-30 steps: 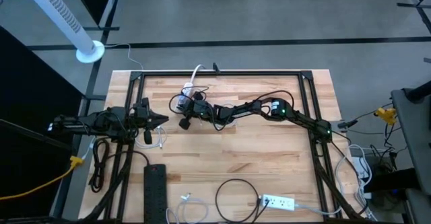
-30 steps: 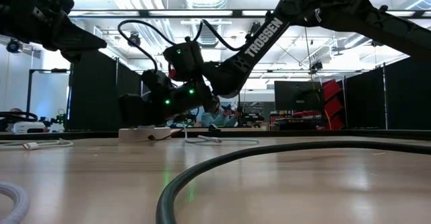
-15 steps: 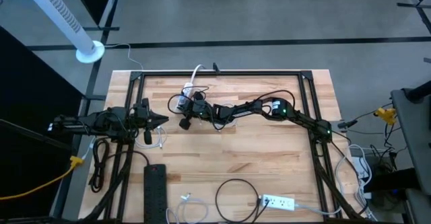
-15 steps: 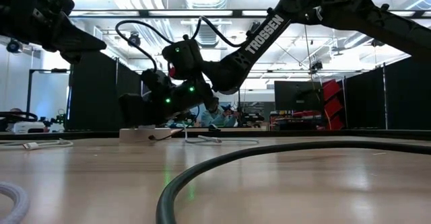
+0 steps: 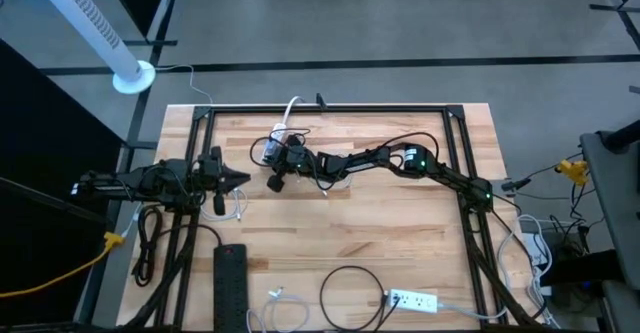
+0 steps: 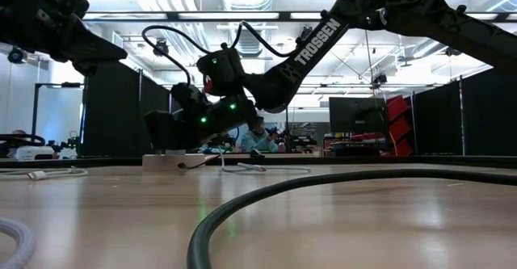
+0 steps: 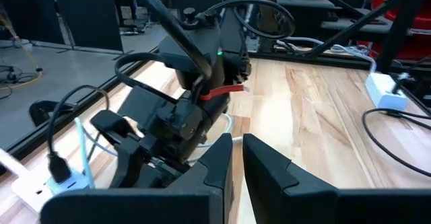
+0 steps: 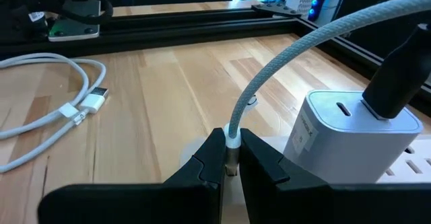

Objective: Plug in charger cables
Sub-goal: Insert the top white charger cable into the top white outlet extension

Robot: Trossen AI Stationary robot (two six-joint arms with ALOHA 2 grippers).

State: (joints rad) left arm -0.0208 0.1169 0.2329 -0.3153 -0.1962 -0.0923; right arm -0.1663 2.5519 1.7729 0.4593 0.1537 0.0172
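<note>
Near edge of tabletop [image 5: 400, 243]: black strip [image 5: 230, 283] at left, black cable loop [image 5: 352, 295] in the middle, white strip [image 5: 412, 300] at right, all untouched; farther in, at left: left hand [image 5: 240, 180] hovering, fingers close together with a narrow gap, holding nothing, a loose white cable [image 8: 40, 109] lying just beside it; farther still, mid-tabletop toward the far rail: right hand [image 8: 229, 158] pinched on the plug end of a grey braided cable [image 8: 296, 49], held low just beside a white adapter [image 8: 350, 140] with a black plug already in its port; step in hand, by the look of it: lining up that plug for insertion; next move calls for a small, straight push into a free socket, plug kept square.
</note>
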